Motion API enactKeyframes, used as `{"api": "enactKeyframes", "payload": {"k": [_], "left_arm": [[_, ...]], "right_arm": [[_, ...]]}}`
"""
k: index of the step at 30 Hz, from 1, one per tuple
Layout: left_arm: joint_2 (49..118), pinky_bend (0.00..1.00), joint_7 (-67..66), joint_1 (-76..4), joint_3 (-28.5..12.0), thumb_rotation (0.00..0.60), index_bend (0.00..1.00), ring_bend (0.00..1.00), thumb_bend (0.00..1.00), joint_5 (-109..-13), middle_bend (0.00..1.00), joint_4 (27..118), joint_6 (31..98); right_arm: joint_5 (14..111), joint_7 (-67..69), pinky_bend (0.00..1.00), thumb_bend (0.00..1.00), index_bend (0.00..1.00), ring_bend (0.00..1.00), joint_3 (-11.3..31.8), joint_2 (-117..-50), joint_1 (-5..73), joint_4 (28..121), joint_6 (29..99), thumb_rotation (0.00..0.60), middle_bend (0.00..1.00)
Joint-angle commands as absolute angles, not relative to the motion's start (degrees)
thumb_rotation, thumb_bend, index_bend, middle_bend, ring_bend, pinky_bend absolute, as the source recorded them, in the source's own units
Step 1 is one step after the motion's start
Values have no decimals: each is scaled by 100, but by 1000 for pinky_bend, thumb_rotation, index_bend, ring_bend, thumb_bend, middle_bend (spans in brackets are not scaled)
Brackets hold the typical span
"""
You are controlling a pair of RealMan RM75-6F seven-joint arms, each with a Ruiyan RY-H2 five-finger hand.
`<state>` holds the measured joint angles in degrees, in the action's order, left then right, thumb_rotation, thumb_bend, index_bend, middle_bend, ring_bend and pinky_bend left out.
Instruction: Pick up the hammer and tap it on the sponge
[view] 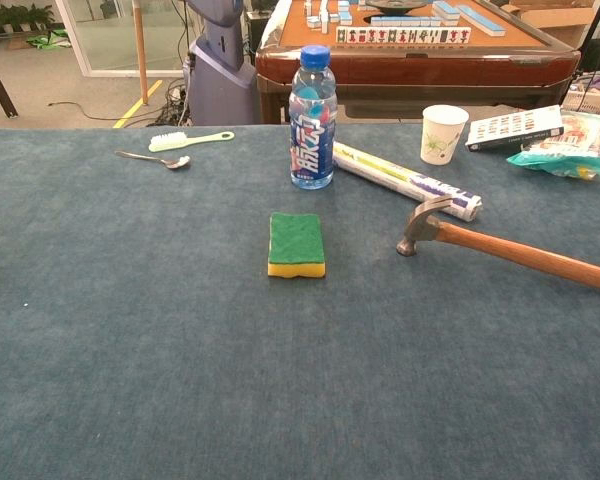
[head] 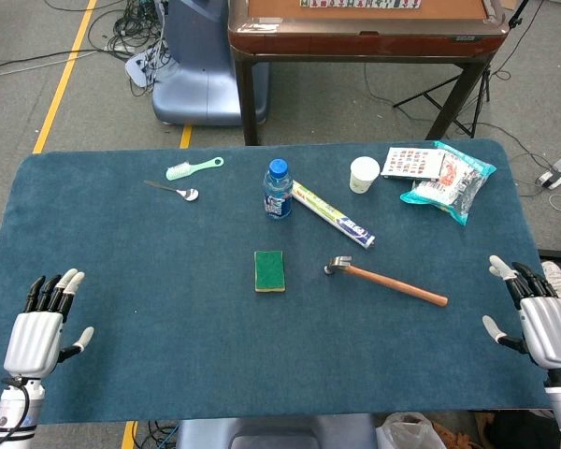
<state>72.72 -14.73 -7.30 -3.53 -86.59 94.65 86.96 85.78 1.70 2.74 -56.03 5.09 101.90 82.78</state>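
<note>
Currently both my left hand and right hand rest released at the lower corners, nothing grasped; next, reach the hammer right of centre, beside the sponge.

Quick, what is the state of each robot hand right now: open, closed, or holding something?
Left robot hand: open, fingers apart, holding nothing.
Right robot hand: open, fingers apart, holding nothing; the hammer lies untouched on the table.

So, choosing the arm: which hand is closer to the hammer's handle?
The right hand; the hammer handle's end points toward it, far from the left hand.
</note>
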Motion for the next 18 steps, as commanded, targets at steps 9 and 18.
{"api": "enactKeyframes", "payload": {"k": [9, 18], "left_arm": [[7264, 4, -1437, -698, -332, 600, 68, 66, 227, -8650, 90, 9449, 8711], [7290, 4, -1314, -645, -291, 600, 68, 66, 227, -8695, 90, 9366, 8769]], "right_arm": [[8222, -216, 186, 289, 45, 99, 352, -5522, 718, 10500, 7816, 600, 232], [7518, -555, 186, 281, 166, 99, 679, -5622, 1436, 10713, 6770, 600, 259]]}}
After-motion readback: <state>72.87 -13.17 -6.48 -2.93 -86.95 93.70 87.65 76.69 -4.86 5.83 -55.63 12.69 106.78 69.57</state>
